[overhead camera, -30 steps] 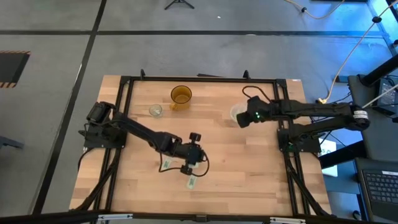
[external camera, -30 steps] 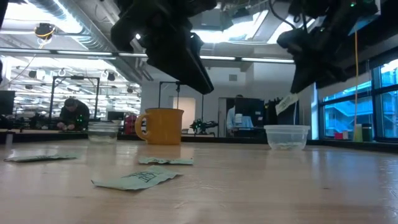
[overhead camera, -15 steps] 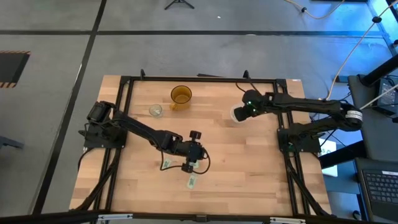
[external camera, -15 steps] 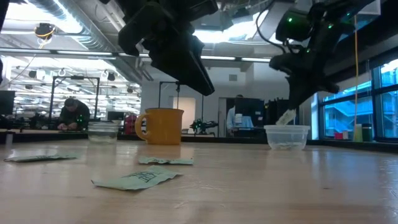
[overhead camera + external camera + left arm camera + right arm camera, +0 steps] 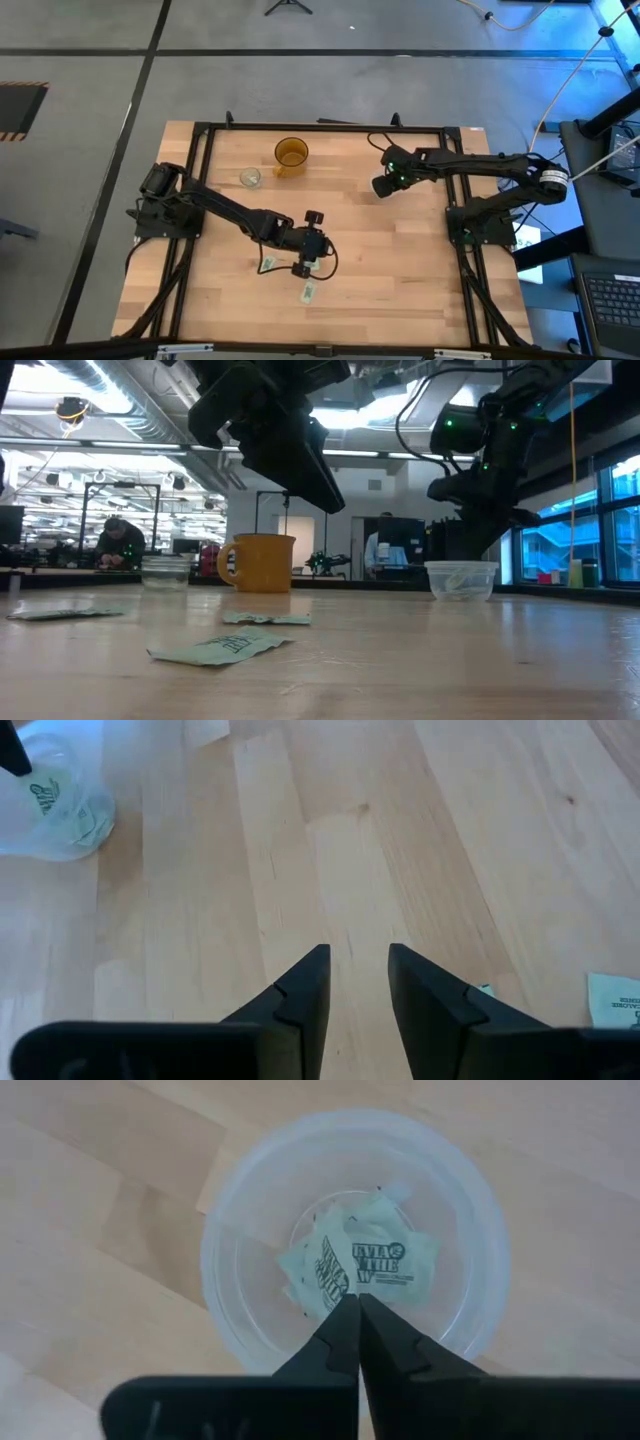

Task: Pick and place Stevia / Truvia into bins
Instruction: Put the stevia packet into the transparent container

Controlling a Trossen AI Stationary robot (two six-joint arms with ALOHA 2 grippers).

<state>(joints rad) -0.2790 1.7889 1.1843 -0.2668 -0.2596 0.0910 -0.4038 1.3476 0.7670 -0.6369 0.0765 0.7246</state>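
While the right hand pinches a packet inside the plastic cup, the amber cup stands apart.

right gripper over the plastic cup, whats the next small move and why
Probably open. The right gripper hangs directly over the wide plastic cup, fingers closed on a packet whose body is already inside the cup with others. Opening should drop it in.
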